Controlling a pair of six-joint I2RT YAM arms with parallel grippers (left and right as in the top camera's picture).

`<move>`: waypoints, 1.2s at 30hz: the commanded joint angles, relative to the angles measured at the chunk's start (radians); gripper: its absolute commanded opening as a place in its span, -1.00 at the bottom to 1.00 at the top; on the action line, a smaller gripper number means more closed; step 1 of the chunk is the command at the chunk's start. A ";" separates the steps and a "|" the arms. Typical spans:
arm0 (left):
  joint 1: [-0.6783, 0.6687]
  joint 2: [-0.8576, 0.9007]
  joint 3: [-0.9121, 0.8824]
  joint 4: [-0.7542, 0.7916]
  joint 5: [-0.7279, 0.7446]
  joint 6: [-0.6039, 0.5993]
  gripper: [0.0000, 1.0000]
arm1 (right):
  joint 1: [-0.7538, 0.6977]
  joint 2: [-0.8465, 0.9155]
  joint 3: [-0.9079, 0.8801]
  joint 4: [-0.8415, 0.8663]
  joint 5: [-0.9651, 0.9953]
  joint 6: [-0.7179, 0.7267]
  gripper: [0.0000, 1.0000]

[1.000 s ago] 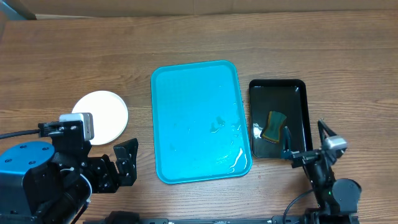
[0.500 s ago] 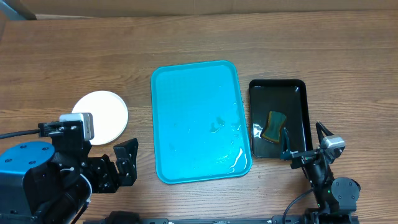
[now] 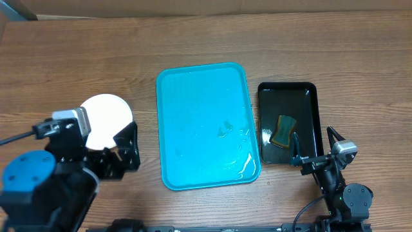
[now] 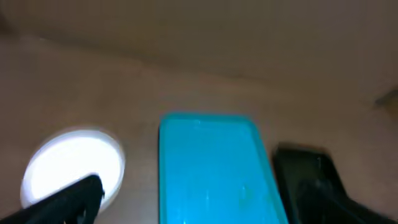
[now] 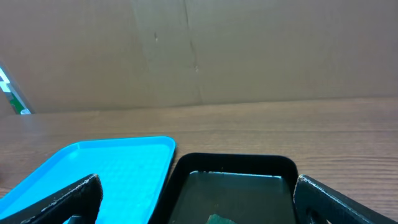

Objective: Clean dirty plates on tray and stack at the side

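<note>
The turquoise tray (image 3: 203, 125) lies in the middle of the table with no plates on it, only a few wet streaks. A white round plate (image 3: 106, 116) lies on the table left of the tray; I cannot tell whether others lie under it. My left gripper (image 3: 127, 151) is open and empty, at the plate's near right edge. The blurred left wrist view shows the plate (image 4: 68, 163), the tray (image 4: 211, 168) and the open gripper (image 4: 205, 211). My right gripper (image 3: 313, 156) is open and empty at the black tray's near edge; it is also open in the right wrist view (image 5: 196, 208).
A glossy black tray (image 3: 288, 103) stands right of the turquoise tray and holds a yellow-green sponge (image 3: 283, 130). The right wrist view shows the black tray (image 5: 236, 165), the turquoise tray (image 5: 99, 168) and a cardboard wall (image 5: 199, 56) behind.
My left arm has moved away from the near table edge, towards the white plate, and now overlaps its edge. The right arm is still.
</note>
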 commanded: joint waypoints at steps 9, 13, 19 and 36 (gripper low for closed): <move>0.007 -0.429 -0.809 0.709 -0.028 -0.077 1.00 | -0.001 -0.008 -0.010 0.005 0.010 0.002 1.00; 0.007 -0.563 -1.006 0.853 -0.068 -0.130 1.00 | -0.001 -0.008 -0.010 0.004 0.010 0.002 1.00; 0.007 -0.755 -1.284 1.094 -0.082 -0.134 1.00 | -0.001 -0.008 -0.010 0.004 0.010 0.002 1.00; -0.002 -0.752 -1.418 1.122 -0.100 -0.121 0.99 | -0.001 -0.008 -0.010 0.005 0.010 0.002 1.00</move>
